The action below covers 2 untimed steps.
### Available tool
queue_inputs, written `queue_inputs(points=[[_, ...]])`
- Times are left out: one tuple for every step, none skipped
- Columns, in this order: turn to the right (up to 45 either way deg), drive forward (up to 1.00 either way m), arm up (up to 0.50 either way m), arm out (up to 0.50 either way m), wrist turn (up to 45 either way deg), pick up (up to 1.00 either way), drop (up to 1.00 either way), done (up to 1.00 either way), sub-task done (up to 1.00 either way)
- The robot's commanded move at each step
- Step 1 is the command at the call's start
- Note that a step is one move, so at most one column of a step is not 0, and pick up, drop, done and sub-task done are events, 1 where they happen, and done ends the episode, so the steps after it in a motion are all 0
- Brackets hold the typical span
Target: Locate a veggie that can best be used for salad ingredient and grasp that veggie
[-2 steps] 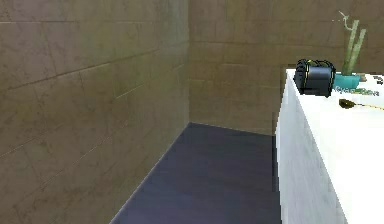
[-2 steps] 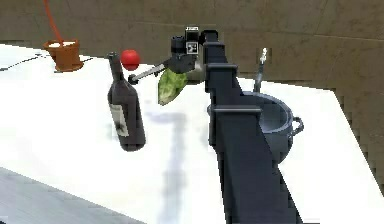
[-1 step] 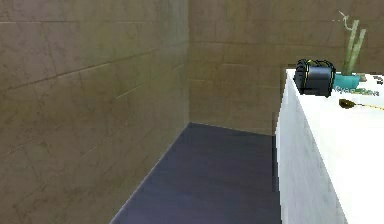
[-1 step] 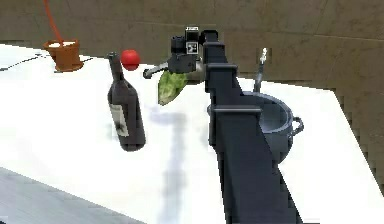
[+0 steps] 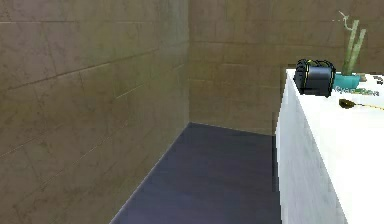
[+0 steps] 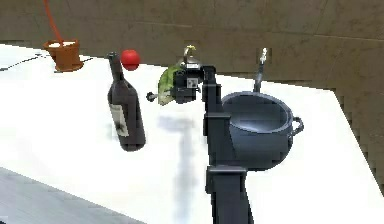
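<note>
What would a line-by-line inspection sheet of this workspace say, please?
Surface: white countertop.
Job's things: green leafy thing at the tool's far end, perhaps the salad veggie; red round thing farther out.
Clutter: dark bottle, upright; grey pot beside the arm; orange pot; upright utensil; black appliance and teal plant pot in the forward view.
Tool: tool at the leafy thing; holding it off the counter.
Cables: thin dark line at the arm side view's left edge, perhaps a cord.
Surroundings: brown tiled walls, dark floor.
</note>
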Motion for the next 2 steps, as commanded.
queue_inputs(points=[[0.0, 0.0, 0.0, 0.0, 0.0, 1.0, 0.0, 0.0, 0.0], [0.0, 0.0, 0.1, 0.0, 0.0, 0.0, 0.0, 0.0, 0.0]])
